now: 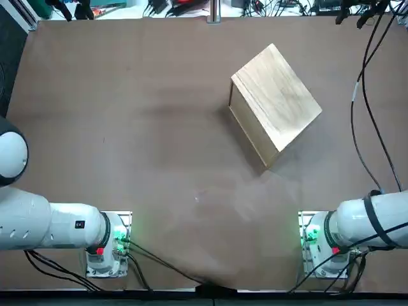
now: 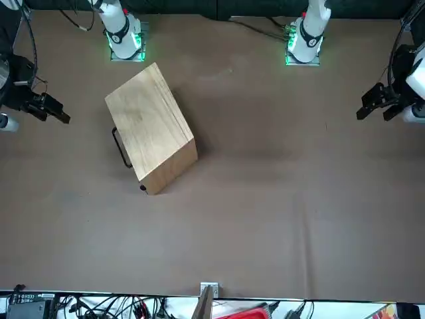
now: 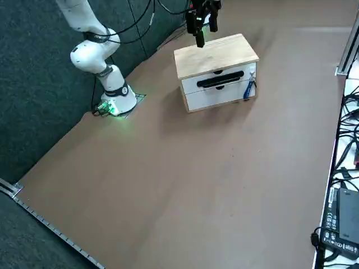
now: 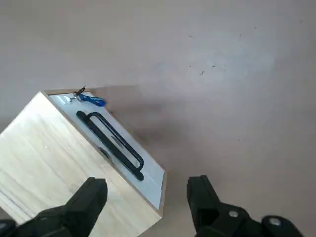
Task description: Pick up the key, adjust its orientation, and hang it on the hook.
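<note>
Apparently finished: the right gripper (image 4: 147, 181) hangs right of the wooden box (image 4: 59, 168), fingers wide and empty. At the drawer front's far end, the blue key (image 4: 92, 100) seems hung on its hook (image 4: 65, 98); only backing away remains.

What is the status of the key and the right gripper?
Right gripper above table, jaws open. Key hanging at drawer front.
</note>
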